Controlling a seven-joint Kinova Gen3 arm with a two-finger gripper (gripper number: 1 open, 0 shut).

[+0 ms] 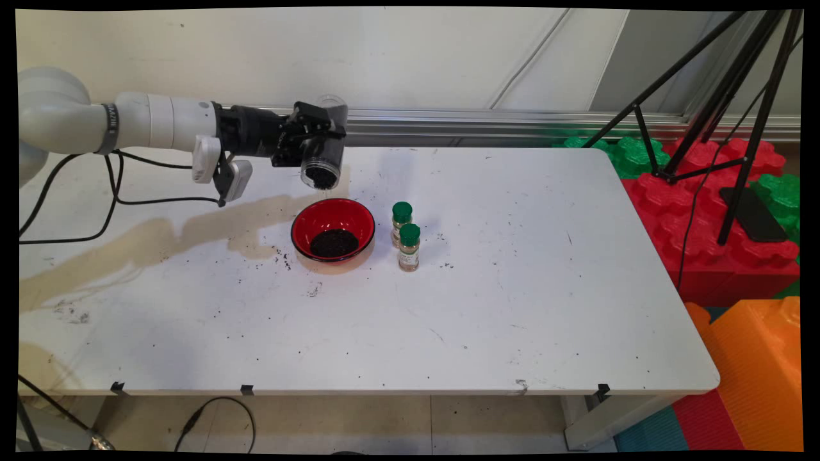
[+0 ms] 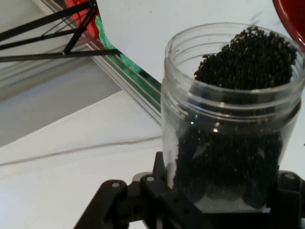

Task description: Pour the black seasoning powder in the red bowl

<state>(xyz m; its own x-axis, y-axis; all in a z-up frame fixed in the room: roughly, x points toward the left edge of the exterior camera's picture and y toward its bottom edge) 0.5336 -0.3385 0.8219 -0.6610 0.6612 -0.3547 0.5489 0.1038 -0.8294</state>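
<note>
Main view: gripper (image 1: 318, 142) clamps tipped clear jar (image 1: 322, 163) above red bowl (image 1: 333, 229).

Spice jar (image 1: 409, 247) labels too small

The white arm (image 1: 128, 121) reaches out flat from the left, up above the red bowl (image 1: 333, 238). Its black gripper (image 1: 314, 144) is turned on its side and squeezes tight on a clear jar (image 1: 323, 163), tipped mouth-down over the bowl
</note>
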